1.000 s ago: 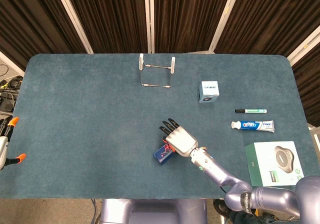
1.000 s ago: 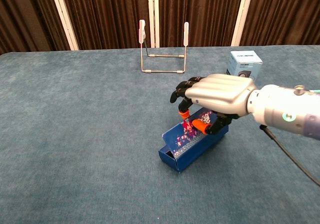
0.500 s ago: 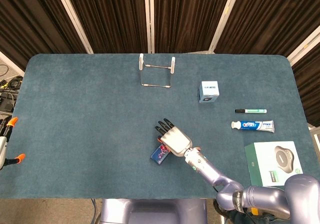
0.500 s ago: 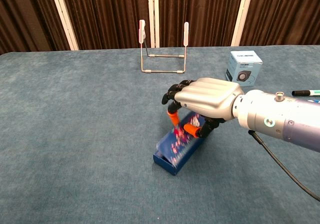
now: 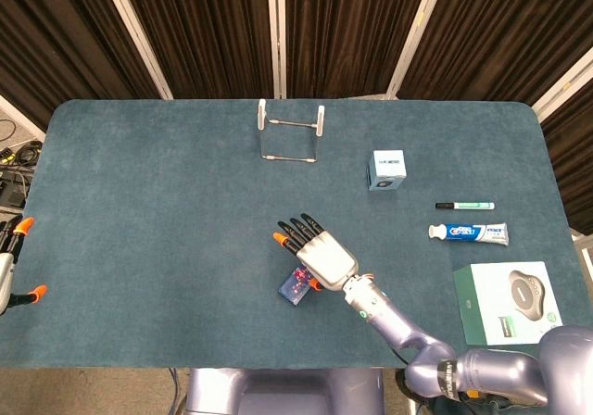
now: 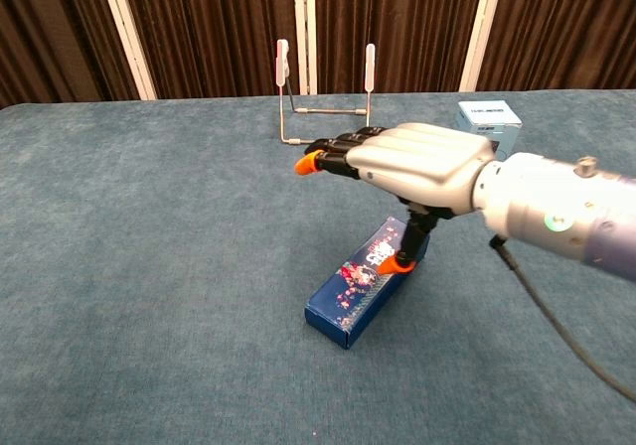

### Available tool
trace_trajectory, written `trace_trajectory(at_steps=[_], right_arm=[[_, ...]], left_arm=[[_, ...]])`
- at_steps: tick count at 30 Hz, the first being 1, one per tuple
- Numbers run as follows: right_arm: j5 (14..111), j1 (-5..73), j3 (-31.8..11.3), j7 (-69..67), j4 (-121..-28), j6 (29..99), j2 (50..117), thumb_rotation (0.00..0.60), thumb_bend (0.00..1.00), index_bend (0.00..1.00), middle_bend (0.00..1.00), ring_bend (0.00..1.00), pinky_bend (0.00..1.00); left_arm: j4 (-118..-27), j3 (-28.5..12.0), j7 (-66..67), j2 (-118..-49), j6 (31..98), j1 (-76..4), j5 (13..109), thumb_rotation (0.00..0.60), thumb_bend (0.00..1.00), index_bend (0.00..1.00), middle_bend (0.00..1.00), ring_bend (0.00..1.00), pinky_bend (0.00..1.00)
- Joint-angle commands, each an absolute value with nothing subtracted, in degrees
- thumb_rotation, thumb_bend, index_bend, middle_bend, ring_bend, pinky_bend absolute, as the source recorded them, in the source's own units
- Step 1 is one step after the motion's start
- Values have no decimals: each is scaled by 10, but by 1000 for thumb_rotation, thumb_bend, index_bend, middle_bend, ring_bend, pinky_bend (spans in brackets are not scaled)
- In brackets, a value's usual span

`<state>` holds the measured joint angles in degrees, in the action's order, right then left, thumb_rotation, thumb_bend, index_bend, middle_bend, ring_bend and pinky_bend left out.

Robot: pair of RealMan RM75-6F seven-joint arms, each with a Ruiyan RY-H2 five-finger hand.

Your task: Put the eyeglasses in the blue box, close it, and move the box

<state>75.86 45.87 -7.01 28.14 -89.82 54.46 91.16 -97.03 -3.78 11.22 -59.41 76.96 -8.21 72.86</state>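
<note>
- At the far left edge of the head view, about 9 o'clock, the left hand (image 5: pixel 11 271) partly shows: black fingers and thumb with orange tips and part of the pale palm, the fingers spread open.
- At 12 o'clock on the table (image 5: pixel 148 202) stands a wire stand (image 5: pixel 291 132), holding nothing.
- Just below centre, toward 6 o'clock, lies the blue box (image 6: pixel 366 280), its patterned lid flat on top and seemingly closed. The eyeglasses are not visible; presumably they are inside.
- The right hand (image 6: pixel 412 165) hovers over the box with fingers stretched out wide and flat, holding nothing. Its thumb tip reaches down to the lid, touching it or very nearly so.
- Judged from this, the closing step looks finished and moving the box comes next. That calls for the right hand to drop lower and wrap its fingers round the box's long sides before lifting or sliding it.
- Toward 3 o'clock sit a small white-blue carton (image 5: pixel 387 169), a marker (image 5: pixel 464 206), a toothpaste tube (image 5: pixel 468 233) and a green-and-white package (image 5: pixel 508 302), well apart from the box.
</note>
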Motion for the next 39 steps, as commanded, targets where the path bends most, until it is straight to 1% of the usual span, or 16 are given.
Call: trace_trajectory(at_steps=[1,7,10,13,16,20,22,23,27,32,34,36,37,39], right_arm=[[752,470,-60,275,-925,501,874,600,1,89,0,0,0],[742,491,-48,260,-919,442,857,600,28,79,0,0,0],[766,503,-40,251,-876,433,883,600,40,79,3,0,0],[782,507,-37,239,-853,433,897,600,65,81,19,0,0],[790,513,-33,234,-836,426,906,600,113,105,39,0,0],[790,523,-27,246,-814,410,915,600,156,178,116,0,0],[789,523,-25,252,-812,409,916,600,171,192,150,6,0],[787,522,-24,254,-810,410,918,600,184,217,180,18,0],[785,520,-24,255,-807,418,920,600,232,375,284,88,0],[785,516,-24,252,-806,425,921,600,271,452,314,110,0],[787,514,-22,249,-805,429,920,600,272,448,310,113,0],[788,512,-20,246,-806,430,918,600,268,399,277,107,0],[787,511,-19,245,-809,431,914,600,259,336,235,92,0],[784,508,-18,250,-815,434,909,600,219,171,107,34,0]], left_arm=[[-972,-37,115,-595,771,-82,731,600,0,0,0,0,0],[-976,-36,119,-596,777,-80,734,600,0,0,0,0,0],[-973,-37,119,-596,774,-81,731,600,0,0,0,0,0],[-970,-38,117,-597,771,-82,728,600,0,0,0,0,0],[-967,-39,114,-596,768,-83,724,600,0,0,0,0,0],[-965,-40,109,-595,766,-82,721,600,0,0,0,0,0],[-964,-40,108,-594,766,-82,720,600,0,0,0,0,0],[-964,-40,107,-594,766,-82,719,600,0,0,0,0,0],[-964,-40,108,-594,766,-82,720,600,0,0,0,0,0],[-966,-39,111,-595,767,-82,721,600,0,0,0,0,0],[-966,-39,113,-595,767,-83,721,600,0,0,0,0,0],[-967,-39,114,-596,767,-83,722,600,0,0,0,0,0],[-968,-39,114,-596,768,-83,722,600,0,0,0,0,0],[-968,-39,114,-595,768,-83,722,600,0,0,0,0,0]])
